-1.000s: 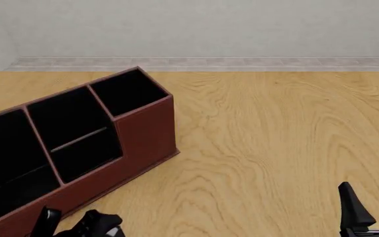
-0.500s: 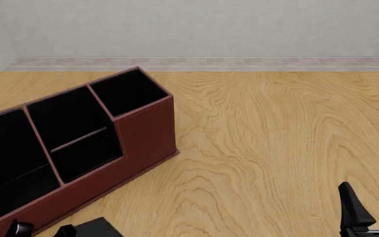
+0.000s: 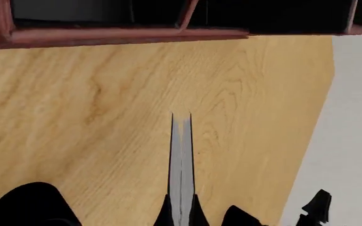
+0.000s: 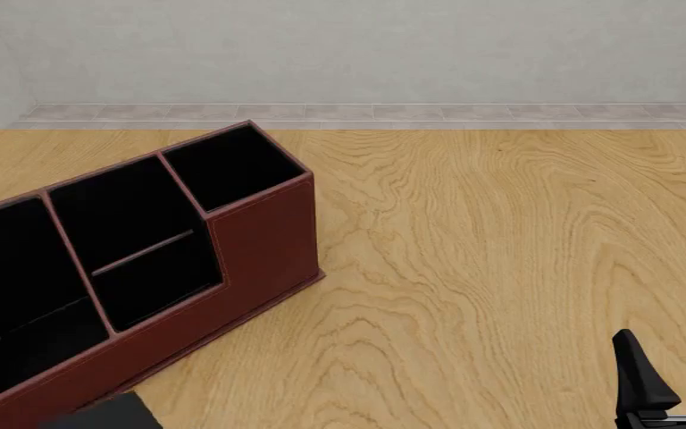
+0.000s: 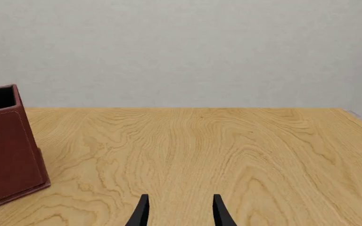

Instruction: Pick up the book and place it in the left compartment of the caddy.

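Observation:
The dark red-brown caddy point(image 4: 260, 241) stands at the left of the table, angled, with its large left compartment point(image 4: 10, 286) nearest the front left corner. In the left wrist view the book point(image 3: 182, 160) shows edge-on as a thin grey-white strip. My left gripper point(image 3: 182, 211) is shut on it, and the caddy's front wall point(image 3: 124, 35) lies ahead. In the front view only a flat black corner point(image 4: 103, 416) shows at the bottom edge below the caddy; I cannot tell whether it is book or arm. My right gripper point(image 4: 677, 368) stands open and holds nothing at the front right.
Bare wooden table point(image 4: 486, 250) stretches right of the caddy to the back edge and the grey wall. In the right wrist view, the caddy's small end point(image 5: 5, 146) is off to one side of the open right gripper point(image 5: 179, 209).
In the front view the left gripper has slid down and left out of the bottom edge; only a black corner is left. The right gripper and the caddy have not moved.

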`<state>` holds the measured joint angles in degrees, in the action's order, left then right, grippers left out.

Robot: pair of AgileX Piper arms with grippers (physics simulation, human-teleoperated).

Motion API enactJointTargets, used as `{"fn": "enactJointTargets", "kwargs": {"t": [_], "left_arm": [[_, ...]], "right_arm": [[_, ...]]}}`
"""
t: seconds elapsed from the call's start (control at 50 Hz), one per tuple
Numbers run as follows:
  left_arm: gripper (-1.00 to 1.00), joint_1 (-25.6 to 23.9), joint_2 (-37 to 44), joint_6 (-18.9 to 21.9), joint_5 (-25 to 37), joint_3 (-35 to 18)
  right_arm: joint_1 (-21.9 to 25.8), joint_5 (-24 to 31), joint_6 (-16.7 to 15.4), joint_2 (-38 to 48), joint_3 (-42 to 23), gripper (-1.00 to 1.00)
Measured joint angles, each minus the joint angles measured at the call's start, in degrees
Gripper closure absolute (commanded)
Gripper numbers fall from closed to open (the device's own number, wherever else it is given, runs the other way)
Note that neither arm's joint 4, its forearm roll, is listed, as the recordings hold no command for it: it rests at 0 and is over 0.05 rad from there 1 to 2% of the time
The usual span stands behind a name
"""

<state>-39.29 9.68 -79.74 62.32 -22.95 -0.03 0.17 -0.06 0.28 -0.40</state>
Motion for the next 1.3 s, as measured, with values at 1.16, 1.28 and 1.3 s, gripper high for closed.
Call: {"fn": "enactJointTargets", "kwargs": {"t": [1.16, 1.28, 1.3], "left_arm": [[1.00, 27.1, 10.1, 22.2, 7.6, -14.3], [1.00, 29.5, 10.2, 23.6, 7.6, -15.0], [1.00, 29.8, 10.2, 23.8, 7.6, -15.1]], "right_arm": [[0.0, 0.0, 0.0, 0.0, 0.0, -1.00], [0.0, 0.0, 0.0, 0.0, 0.0, -1.00], [0.0, 0.0, 0.0, 0.0, 0.0, -1.00]]}}
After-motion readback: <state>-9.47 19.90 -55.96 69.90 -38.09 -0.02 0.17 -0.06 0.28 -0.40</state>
